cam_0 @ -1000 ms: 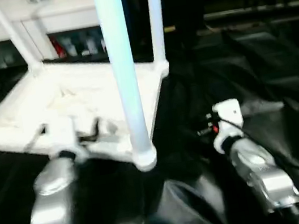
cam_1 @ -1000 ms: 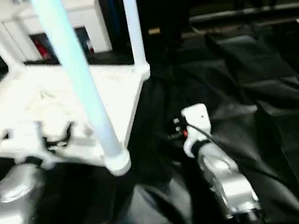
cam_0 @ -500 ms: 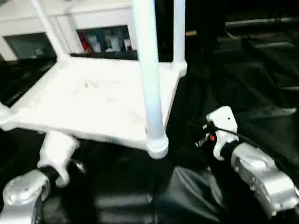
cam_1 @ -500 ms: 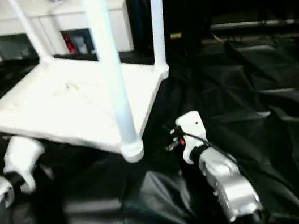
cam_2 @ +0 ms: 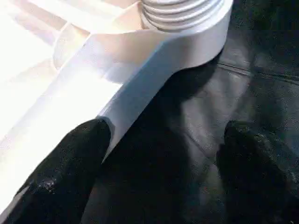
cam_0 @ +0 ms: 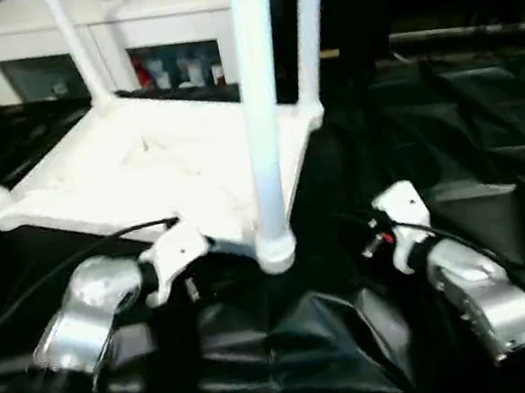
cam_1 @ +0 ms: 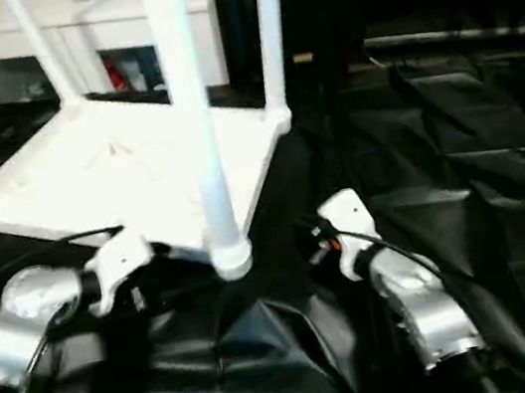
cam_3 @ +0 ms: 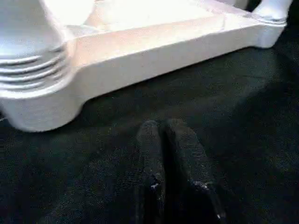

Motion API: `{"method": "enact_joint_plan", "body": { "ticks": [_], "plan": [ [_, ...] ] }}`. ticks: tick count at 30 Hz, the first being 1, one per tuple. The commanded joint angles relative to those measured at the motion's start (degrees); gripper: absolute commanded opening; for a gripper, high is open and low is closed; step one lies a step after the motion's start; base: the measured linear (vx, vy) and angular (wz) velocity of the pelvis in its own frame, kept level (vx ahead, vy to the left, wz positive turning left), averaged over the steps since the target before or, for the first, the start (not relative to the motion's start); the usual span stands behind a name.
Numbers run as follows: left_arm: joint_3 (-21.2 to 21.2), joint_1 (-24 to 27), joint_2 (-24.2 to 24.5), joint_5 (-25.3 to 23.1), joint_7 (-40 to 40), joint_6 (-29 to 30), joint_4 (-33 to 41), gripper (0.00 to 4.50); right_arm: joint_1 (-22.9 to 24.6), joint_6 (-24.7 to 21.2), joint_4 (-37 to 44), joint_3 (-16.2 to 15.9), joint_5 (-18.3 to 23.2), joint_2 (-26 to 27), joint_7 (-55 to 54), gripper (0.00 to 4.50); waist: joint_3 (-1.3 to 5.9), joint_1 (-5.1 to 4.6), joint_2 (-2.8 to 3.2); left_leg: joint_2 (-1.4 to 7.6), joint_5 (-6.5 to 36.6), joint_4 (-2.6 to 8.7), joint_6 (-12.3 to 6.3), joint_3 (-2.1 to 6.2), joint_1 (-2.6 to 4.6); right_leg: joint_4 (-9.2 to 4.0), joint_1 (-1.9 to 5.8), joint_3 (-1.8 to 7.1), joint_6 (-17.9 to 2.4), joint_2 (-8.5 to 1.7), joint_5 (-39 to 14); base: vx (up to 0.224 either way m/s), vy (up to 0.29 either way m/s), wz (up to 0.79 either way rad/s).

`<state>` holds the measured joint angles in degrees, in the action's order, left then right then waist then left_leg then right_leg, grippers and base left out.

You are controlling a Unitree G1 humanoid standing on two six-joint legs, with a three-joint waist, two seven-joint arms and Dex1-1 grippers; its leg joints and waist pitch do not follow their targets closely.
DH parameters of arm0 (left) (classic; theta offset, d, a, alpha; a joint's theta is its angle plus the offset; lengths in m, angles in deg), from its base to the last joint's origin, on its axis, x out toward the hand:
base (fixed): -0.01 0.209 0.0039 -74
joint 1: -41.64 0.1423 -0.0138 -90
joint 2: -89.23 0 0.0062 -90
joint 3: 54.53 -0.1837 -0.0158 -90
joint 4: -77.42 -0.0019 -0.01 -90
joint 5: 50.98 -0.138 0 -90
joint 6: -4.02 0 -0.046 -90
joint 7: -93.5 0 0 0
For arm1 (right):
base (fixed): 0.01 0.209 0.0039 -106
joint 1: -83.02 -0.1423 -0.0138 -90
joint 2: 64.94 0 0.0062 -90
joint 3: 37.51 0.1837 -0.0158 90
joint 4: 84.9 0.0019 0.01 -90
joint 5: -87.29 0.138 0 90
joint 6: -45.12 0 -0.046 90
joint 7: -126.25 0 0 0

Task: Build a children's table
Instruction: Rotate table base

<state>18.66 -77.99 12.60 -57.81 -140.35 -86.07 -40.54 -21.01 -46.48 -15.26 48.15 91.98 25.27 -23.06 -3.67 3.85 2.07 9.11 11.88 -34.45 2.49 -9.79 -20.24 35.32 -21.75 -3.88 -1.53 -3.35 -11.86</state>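
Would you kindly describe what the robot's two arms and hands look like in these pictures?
Both forearms are glossy silver, rounded housings. The left forearm and right forearm each end in a white wrist block carrying the hand. A thin black cable runs along each arm, and a small red mark shows at the right wrist. The left hand and right hand each have two matte black, rounded fingers.

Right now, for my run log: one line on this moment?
children's table: upside down on black cloth, four legs up | left gripper: jaws open by near rim | right gripper: jaws shut, holding nothing
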Motion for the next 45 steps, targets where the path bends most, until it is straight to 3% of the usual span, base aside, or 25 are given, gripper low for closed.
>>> {"method": "enact_joint_plan", "body": {
  "ticks": [1, 2, 3, 4, 5, 10, 13, 14, 15, 17, 19, 23, 27, 30, 32, 33, 34, 36, 38, 45],
  "plan": [
    [-0.88, -0.77, -0.10, -1.46, 1.22, -0.22, -1.87, 4.50, -0.71, 0.68, -1.21, 0.40, 0.19, 0.15, 0.13, 0.27, 4.68, 0.33, -0.08, 3.82, 2.14, 3.58, -3.85, 1.68, -0.25, -2.91, 2.93, 3.57, -14.47, -5.76, 2.49, 0.000, 0.000, 0.00],
    [-1.19, -1.44, -0.48, -1.93, 1.52, -0.63, -2.79, 4.50, -0.91, 0.91, -1.78, 0.40, -0.02, 0.22, -0.16, 0.27, 4.65, 0.36, 0.00, 3.89, 1.25, 3.47, -4.85, 1.63, -0.36, -2.72, 2.69, 3.44, -15.14, -5.60, 5.11, 0.000, 0.000, 0.00],
    [-1.85, -2.63, -1.12, -3.06, 2.30, -1.54, -4.65, 4.50, -1.06, 1.18, -1.88, 0.21, -0.35, 0.21, -0.42, 0.27, 4.54, 0.42, -0.31, 3.79, 2.01, 3.46, -5.48, 1.57, -0.45, -2.85, 2.76, 3.37, -15.32, -5.69, 4.54, 0.000, 0.000, 0.00],
    [-2.24, -4.16, -2.02, -3.76, 2.62, -2.38, -7.09, 4.50, -1.12, 1.13, -1.51, -0.02, -0.33, 0.22, -0.24, 0.27, 4.49, 0.40, 0.15, 3.78, 2.78, 3.45, -5.50, 1.51, -0.31, -3.00, 2.64, 3.38, -15.24, -5.62, 3.59, 0.000, 0.000, 0.00],
    [-2.24, -4.16, -2.02, -3.76, 2.62, -2.38, -7.09, 4.50, -1.12, 1.13, -1.51, -0.02, -0.33, 0.22, -0.24, 0.27, 4.37, 0.40, -0.06, 3.93, 4.16, 3.57, -5.24, 1.50, -0.22, -3.31, 2.68, 3.38, -15.08, -5.72, 1.62, 0.000, 0.000, 0.00],
    [-1.75, -5.79, -2.68, -1.67, -0.45, -3.80, -7.85, 4.50, -0.01, 2.84, -0.98, -0.27, -0.41, -0.72, 1.42, 0.27, 4.11, 0.51, 0.35, 4.22, 7.96, 3.93, -3.06, 1.61, -0.08, -3.87, 2.68, 3.47, -14.58, -5.93, -3.52, 0.000, 0.000, 0.00],
    [-1.19, -5.90, -2.27, -0.71, -1.61, -4.10, -6.83, 4.50, 0.72, 3.52, -0.69, -0.10, 0.34, -1.15, 2.70, 0.27, 4.14, 0.65, 0.29, 4.32, 7.82, 3.95, -2.92, 1.59, -0.11, -3.74, 2.69, 3.52, -14.76, -5.92, -3.23, 0.000, 0.000, 0.00],
    [-0.97, -6.05, -2.21, -0.31, -2.08, -3.78, -6.51, 4.50, 0.93, 3.61, -0.38, -0.11, 0.70, -1.28, 3.37, 0.27, 4.20, 0.72, 0.71, 4.25, 7.73, 3.84, -3.09, 1.60, -0.13, -3.62, 2.71, 3.52, -14.95, -5.96, -2.48, 0.000, 0.000, 0.00],
    [-0.90, -6.12, -2.23, -0.23, -2.22, -3.74, -6.53, 4.50, 0.98, 3.64, -0.31, -0.11, 0.78, -1.30, 3.53, 0.27, 4.21, 0.71, 0.45, 4.27, 7.45, 3.86, -3.26, 1.60, -0.19, -3.63, 2.74, 3.48, -15.03, -5.90, -1.76, 0.000, 0.000, 0.00],
    [0.07, -6.79, -2.11, 0.99, -3.64, -3.31, -5.92, 4.50, 1.79, 3.55, 1.11, -0.52, 2.23, -1.76, 6.68, 0.27, 4.21, 0.80, 0.13, 4.33, 7.20, 3.87, -3.73, 1.58, -0.22, -3.61, 2.83, 3.45, -15.13, -5.93, -1.29, 0.000, 0.000, 0.00],
    [0.83, -7.57, -2.43, 1.97, -4.16, -3.64, -6.24, 4.50, 2.61, 2.26, 2.75, -1.07, 4.43, -2.07, 10.54, 0.27, 4.22, 1.02, 0.47, 4.41, 7.33, 3.78, -4.42, 1.54, -0.11, -3.62, 2.74, 3.43, -15.31, -5.96, -1.38, 0.000, 0.000, 0.00],
    [0.72, -9.64, -3.07, 0.93, -2.77, -5.72, -9.76, 4.50, 3.21, -0.16, 5.68, -2.04, 8.40, -2.64, 16.88, 0.27, 4.12, 1.21, 0.33, 4.33, 7.60, 3.76, -4.99, 1.56, -0.27, -3.78, 2.82, 3.31, -15.04, -5.88, -2.75, 0.000, 0.000, 0.00],
    [0.55, -12.81, -4.22, 0.37, -1.74, -7.17, -12.99, 4.50, 2.90, -2.52, 8.06, -1.98, 11.81, -2.43, 20.37, 0.64, 4.39, 1.25, 0.38, 4.40, 6.25, 3.64, -4.92, 1.58, -0.23, -3.58, 2.80, 3.30, -15.07, -5.90, -1.25, 0.000, 0.000, 0.00],
    [-0.62, -14.59, -5.23, -0.55, -3.16, -6.44, -15.96, 4.50, 2.33, -2.16, 7.57, -2.05, 11.43, -2.34, 20.74, 1.02, 4.44, 1.34, 0.53, 4.37, 5.85, 3.58, -4.67, 1.58, -0.20, -3.62, 2.73, 3.20, -15.00, -5.86, -0.69, 0.000, 0.000, 0.00],
    [-2.51, -15.52, -5.18, -3.38, -1.43, -6.84, -17.47, 4.50, 2.06, -1.93, 7.37, -1.99, 11.36, -2.17, 20.53, 1.07, 4.41, 1.29, 0.56, 4.38, 5.87, 3.64, -4.56, 1.62, -0.28, -3.66, 2.75, 3.19, -15.09, -5.83, -0.22, 0.000, 0.000, 0.00],
    [-5.32, -17.02, -5.01, -7.96, 2.15, -8.29, -20.26, 4.50, 1.73, -1.78, 7.24, -2.04, 11.16, -2.05, 20.34, 1.16, 4.54, 1.33, 1.14, 4.39, 5.97, 3.56, -4.31, 1.77, -0.26, -3.44, 2.88, 3.17, -15.03, -5.97, 0.00, 0.000, 0.000, 0.00],
    [-5.32, -17.05, -5.04, -7.98, 2.25, -8.29, -20.32, 4.50, 1.73, -1.78, 7.25, -2.04, 11.15, -2.05, 20.33, 1.29, 4.45, 1.20, 0.87, 4.34, 6.30, 3.59, -4.46, 1.73, -0.25, -3.75, 2.73, 3.15, -14.70, -5.75, -0.20, 0.000, 0.000, 0.00],
    [-4.82, -18.06, -5.98, -8.20, 4.89, -8.20, -22.19, 4.50, 1.64, -1.69, 7.31, -1.96, 10.92, -2.13, 20.03, 1.51, 4.57, 1.18, 0.67, 4.21, 5.77, 3.47, -4.45, 1.75, -0.43, -3.63, 3.18, 3.13, -14.72, -6.02, 0.61, 0.000, 0.000, 0.00],
    [-3.97, -18.69, -7.47, -7.33, 5.64, -8.37, -24.39, 4.50, 1.81, -1.64, 7.21, -1.87, 10.89, -2.18, 20.12, 1.61, 4.58, 1.33, 0.98, 4.17, 5.50, 3.38, -4.66, 1.70, -0.43, -3.73, 3.04, 3.07, -15.01, -5.98, 0.28, 0.000, 0.000, 0.00],
    [-5.22, -19.90, -10.40, -8.65, 6.89, -10.56, -30.93, 4.50, 1.47, -0.69, 6.68, -2.08, 9.87, -1.84, 19.53, 2.23, 4.59, 1.20, 0.84, 4.21, 6.21, 3.41, -5.20, 1.69, -0.50, -4.01, 3.03, 3.01, -14.83, -5.95, -0.30, 0.000, 0.000, 0.00]
  ]
}}
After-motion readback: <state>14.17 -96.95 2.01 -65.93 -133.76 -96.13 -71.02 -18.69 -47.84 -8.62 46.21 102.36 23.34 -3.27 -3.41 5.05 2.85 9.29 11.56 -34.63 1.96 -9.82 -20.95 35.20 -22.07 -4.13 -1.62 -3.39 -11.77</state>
